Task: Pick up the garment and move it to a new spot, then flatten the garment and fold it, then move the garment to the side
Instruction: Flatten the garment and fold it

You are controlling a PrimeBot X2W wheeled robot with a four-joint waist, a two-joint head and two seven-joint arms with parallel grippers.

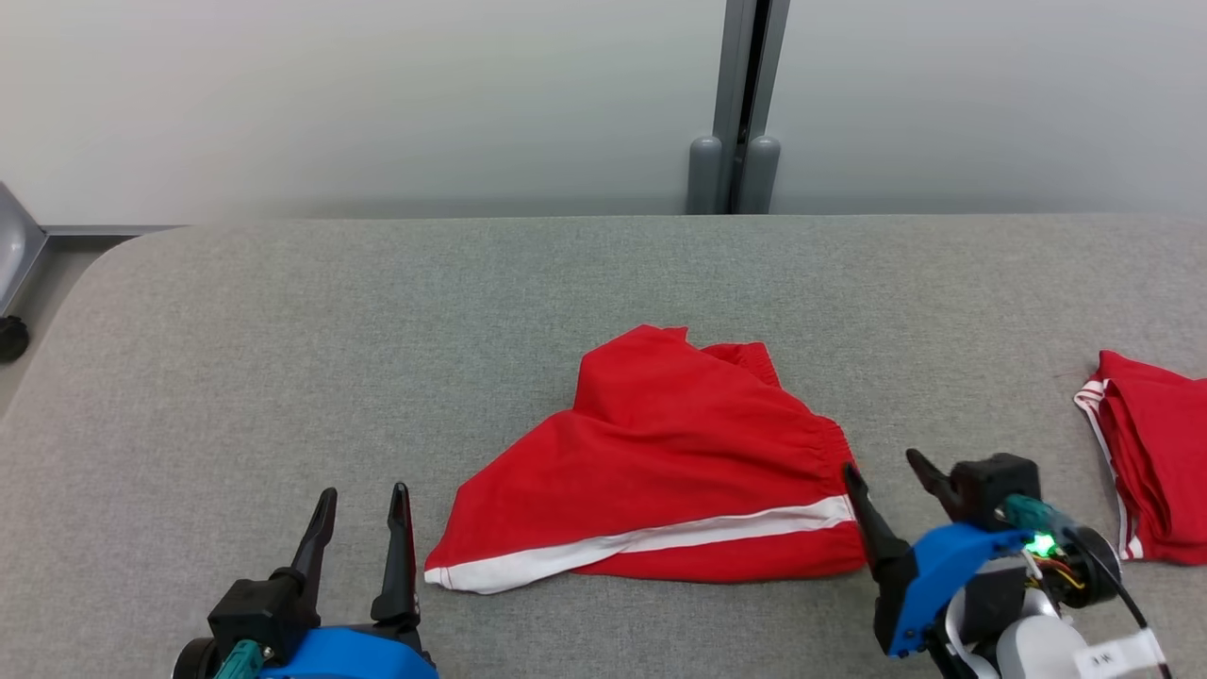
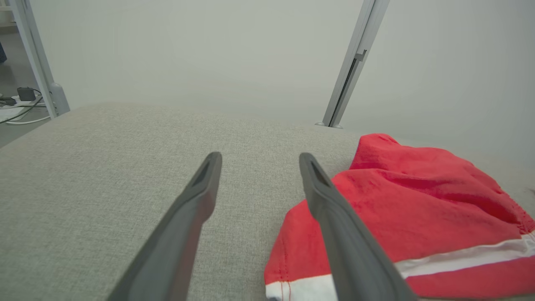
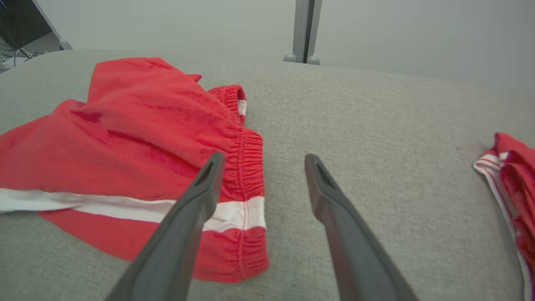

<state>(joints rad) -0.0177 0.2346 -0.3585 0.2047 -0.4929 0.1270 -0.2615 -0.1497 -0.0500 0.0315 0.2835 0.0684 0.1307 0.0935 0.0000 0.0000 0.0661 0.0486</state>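
A pair of red shorts [image 1: 660, 462] with a white side stripe lies rumpled on the grey padded table [image 1: 377, 330], its elastic waistband toward the right. My left gripper [image 1: 363, 505] stands open just left of the hem corner, apart from the cloth; in the left wrist view the shorts [image 2: 418, 209] lie to the right of the gripper [image 2: 259, 161]. My right gripper [image 1: 886, 467] is open beside the waistband, its left finger close to the cloth edge. The right wrist view shows the shorts [image 3: 125, 146] on the left and the open gripper [image 3: 263, 161] over the waistband edge.
A second red garment [image 1: 1150, 453] with white trim lies folded at the table's right edge, also seen as a folded garment [image 3: 514, 184] in the right wrist view. A grey post [image 1: 740, 113] stands behind the table against a pale wall. Bare grey surface spreads at the left and back.
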